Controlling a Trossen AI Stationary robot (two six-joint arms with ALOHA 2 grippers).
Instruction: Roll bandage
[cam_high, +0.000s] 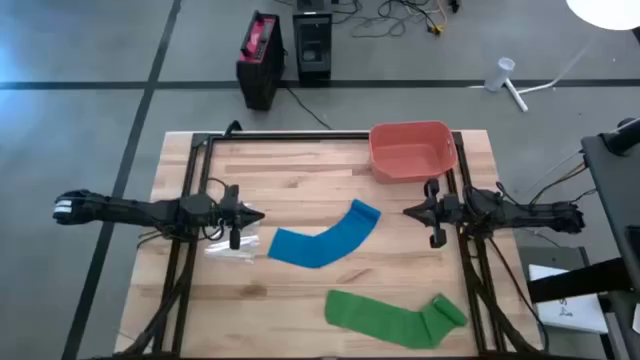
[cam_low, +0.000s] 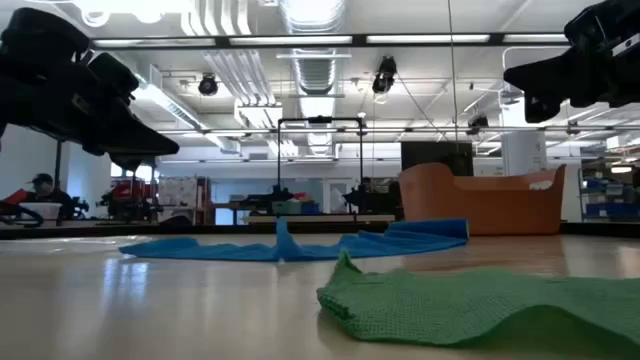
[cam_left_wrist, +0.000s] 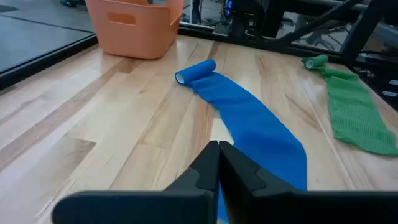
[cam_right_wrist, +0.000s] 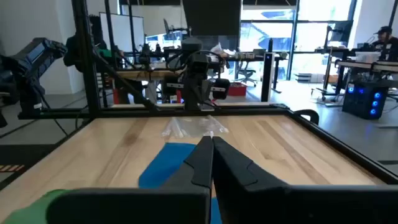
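So the blue bandage (cam_high: 325, 240) is lying mostly unrolled in the middle of the table, curving from a flat loose end on the left side up to a small rolled-up end (cam_left_wrist: 194, 70) that sits nearest the orange bin (cam_high: 412, 150). A green bandage (cam_high: 395, 317) is stretched out closer to the front edge, also with a little rolled nub at its right end. Nothing is being held yet.

The left gripper (cam_high: 258, 215) hangs above the table just beside the blue strip's flat end, fingers pressed together with nothing between them. The right gripper (cam_high: 409, 211) hovers near the rolled end, pinched together and empty too.

My take on doing this well: start from the end that's already rolled, since that core gives you something to wind around. The right one would need to spread its fingers first, then catch the roll across its width, not the loose fabric. The left could pin the flat tail so the strip stays taut and doesn't skid on the wood. The strip curves, so I'd expect the roll to go cone-shaped unless the tail gets straightened. There's also a clear plastic wrapper (cam_high: 232, 250) by the left gripper, easy to snag.
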